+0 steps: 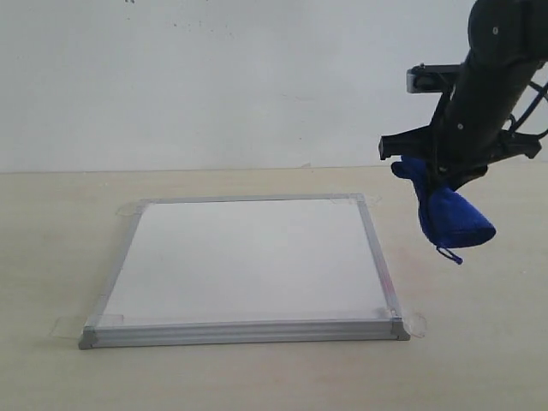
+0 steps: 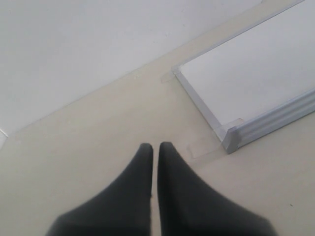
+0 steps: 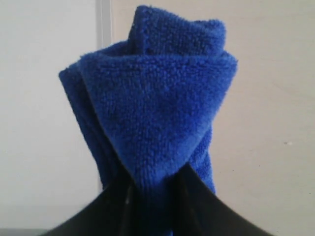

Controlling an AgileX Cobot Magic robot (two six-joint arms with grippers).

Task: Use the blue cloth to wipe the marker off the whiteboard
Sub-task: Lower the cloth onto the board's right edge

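Note:
The whiteboard (image 1: 248, 261) lies flat on the table in its silver frame, and no red marker writing shows on its white face. My right gripper (image 1: 435, 178) hangs in the air past the board's right edge, shut on the blue cloth (image 1: 449, 214), which droops below it with its loop at the bottom. In the right wrist view the cloth (image 3: 157, 113) bunches between the black fingers (image 3: 115, 201), with the board's frame behind it. My left gripper (image 2: 155, 146) is shut on nothing, held up in the air over bare table beside a corner of the whiteboard (image 2: 256, 83).
Clear tape tabs (image 1: 415, 324) hold the board's corners to the beige table (image 1: 479, 342). A plain white wall (image 1: 214, 77) rises behind the table.

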